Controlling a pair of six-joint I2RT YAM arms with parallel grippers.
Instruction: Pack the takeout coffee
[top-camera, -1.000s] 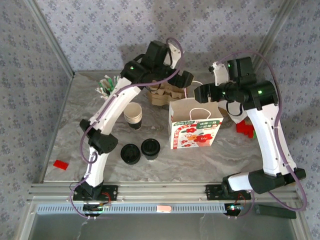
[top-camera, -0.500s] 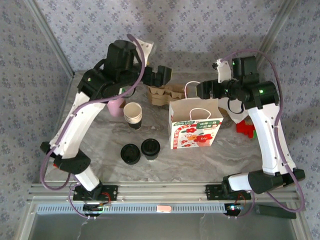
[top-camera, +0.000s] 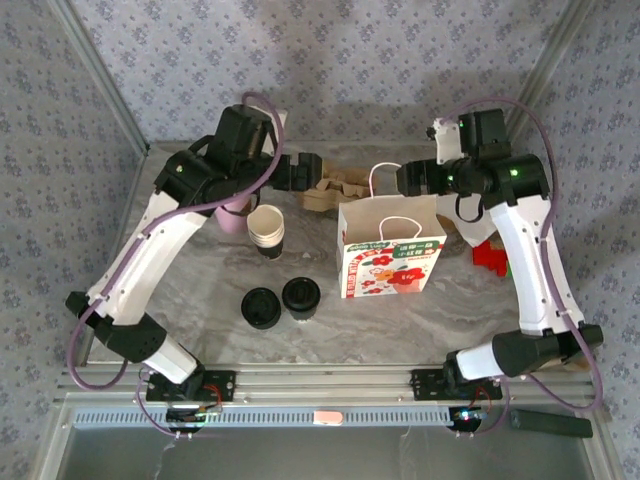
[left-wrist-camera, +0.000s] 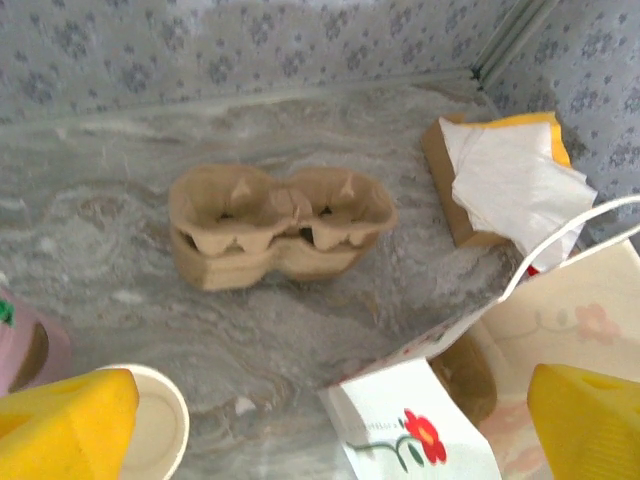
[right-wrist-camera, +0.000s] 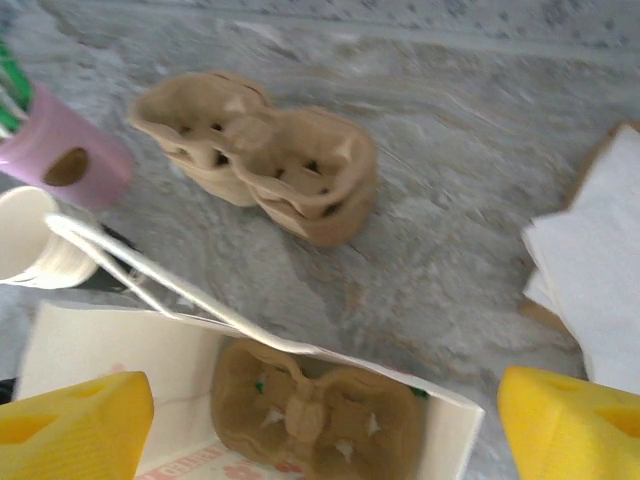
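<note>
Yellow fingertips (left-wrist-camera: 62, 428) of the left gripper (left-wrist-camera: 322, 428) stand spread wide, with nothing held between them. Under them in the left wrist view lies a top corner of the paper bag (left-wrist-camera: 415, 440), white with a red flower print. Beside the left finger is the rim of the stack of lidless cups (left-wrist-camera: 160, 440). A pink cup (left-wrist-camera: 22, 350) shows at the left edge. Farther off on the marble table (left-wrist-camera: 120, 270) sit nested brown pulp carriers (left-wrist-camera: 275, 225). To their right is a brown holder of white napkins (left-wrist-camera: 510, 175).

The right gripper (right-wrist-camera: 320, 425) is spread wide too, its yellow pads (right-wrist-camera: 70, 420) at the bottom corners of its wrist view and nothing between them. It hangs over the bag's open mouth. A carrier in the bag (right-wrist-camera: 315, 415) lies on the bottom, and the white bag handle (right-wrist-camera: 150, 280) leans out to the left.

From above, both grippers are toward the far side of the table. The left one is by the bag's far-left corner and the right one is over its far rim. The takeout coffee (top-camera: 301, 296) stands upright on the table, near and left of the bag and well apart from both grippers. A low pile of black lids (top-camera: 261, 308) sits just beside it on its left. A red block (top-camera: 121, 329) lies near the table's left edge, and red pieces (top-camera: 490, 255) lie right of the bag.
</note>
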